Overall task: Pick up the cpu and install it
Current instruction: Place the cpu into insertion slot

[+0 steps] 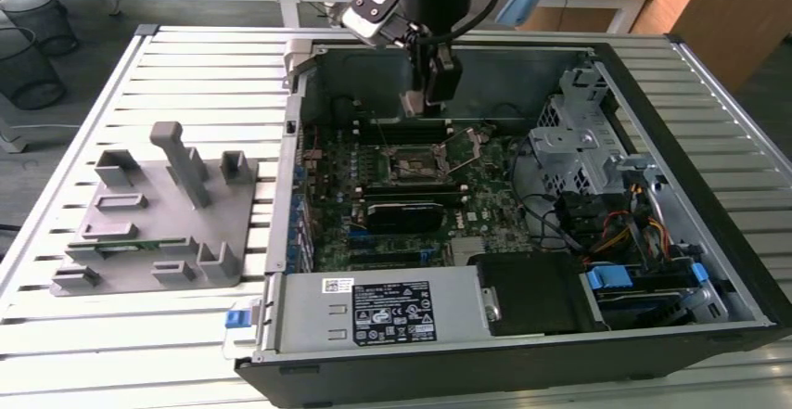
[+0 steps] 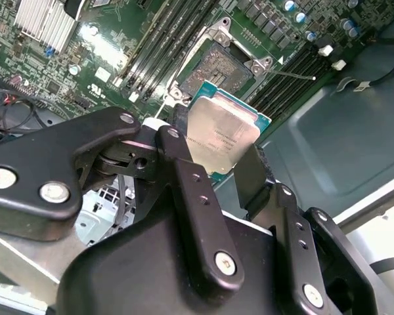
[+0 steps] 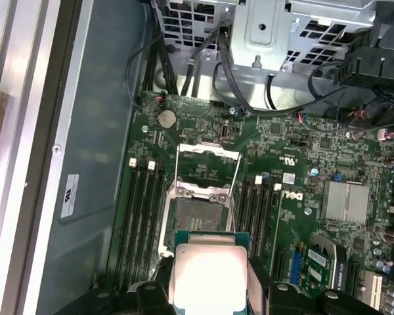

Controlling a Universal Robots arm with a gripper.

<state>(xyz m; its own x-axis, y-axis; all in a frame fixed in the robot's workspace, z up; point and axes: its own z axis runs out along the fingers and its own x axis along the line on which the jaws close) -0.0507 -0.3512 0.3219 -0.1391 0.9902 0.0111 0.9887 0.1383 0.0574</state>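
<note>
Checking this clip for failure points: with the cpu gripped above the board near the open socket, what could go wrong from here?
1. The gripper holds the cpu by two edges only, near the socket. A slip or a skewed descent could seat it crooked.
2. The raised load plate stands right by the socket, so the cpu or a finger might catch on it.

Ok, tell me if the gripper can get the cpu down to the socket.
Probably yes: the gripper holds the cpu near the socket, whose frame stands open; nothing shows between them.
</note>
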